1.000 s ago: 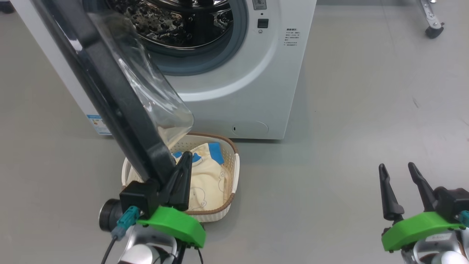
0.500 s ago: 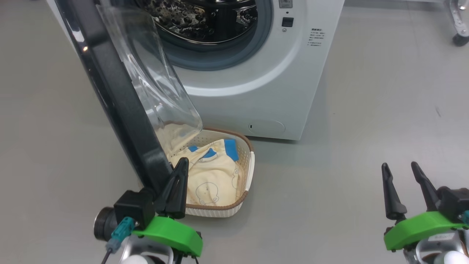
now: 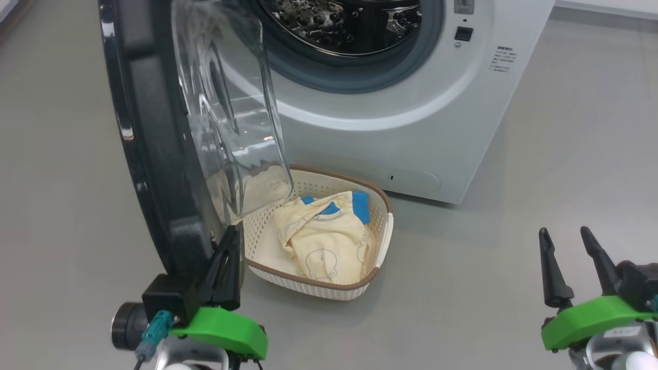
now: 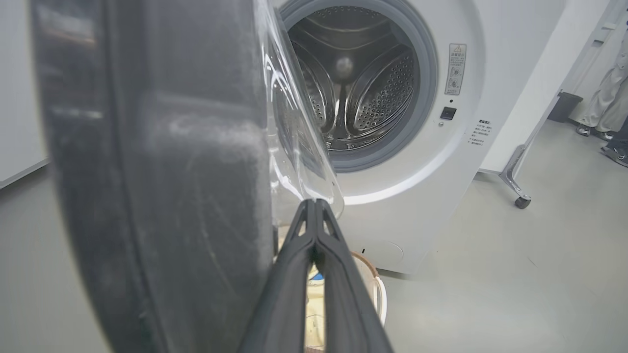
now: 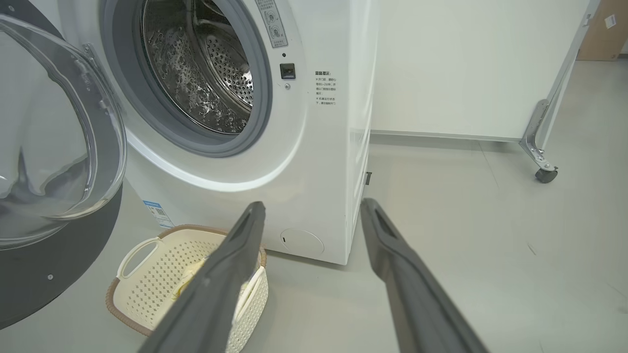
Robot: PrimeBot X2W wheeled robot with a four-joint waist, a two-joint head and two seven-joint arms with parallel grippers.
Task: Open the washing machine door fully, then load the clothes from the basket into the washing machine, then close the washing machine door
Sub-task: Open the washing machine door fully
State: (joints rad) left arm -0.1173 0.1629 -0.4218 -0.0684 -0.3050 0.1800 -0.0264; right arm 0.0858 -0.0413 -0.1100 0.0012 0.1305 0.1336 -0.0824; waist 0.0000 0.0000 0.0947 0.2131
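The white washing machine (image 3: 401, 128) stands with its steel drum (image 4: 363, 83) exposed. Its black washing machine door (image 3: 149, 154) hangs open at the left, the clear glass bowl (image 3: 231, 113) facing the drum. My left gripper (image 3: 231, 236) is shut with nothing in it. Its fingers lie against the inner side of the door's lower rim; the left wrist view shows its tips (image 4: 314, 202) meeting beside the door (image 4: 162, 171). The cream basket (image 3: 308, 285) sits on the floor under the door, with the pale yellow clothes (image 3: 324, 236) inside. My right gripper (image 3: 563, 234) hangs open at the lower right, far from the basket (image 5: 147, 245).
Grey floor lies all round. A white panel on a castor foot (image 5: 542, 171) stands behind and right of the machine. A person's legs (image 4: 606, 108) show at the far right of the left wrist view.
The head camera has shifted, so the whole scene slid right. The door has swung further open with my shut left gripper against its inner rim. The right gripper is unchanged.
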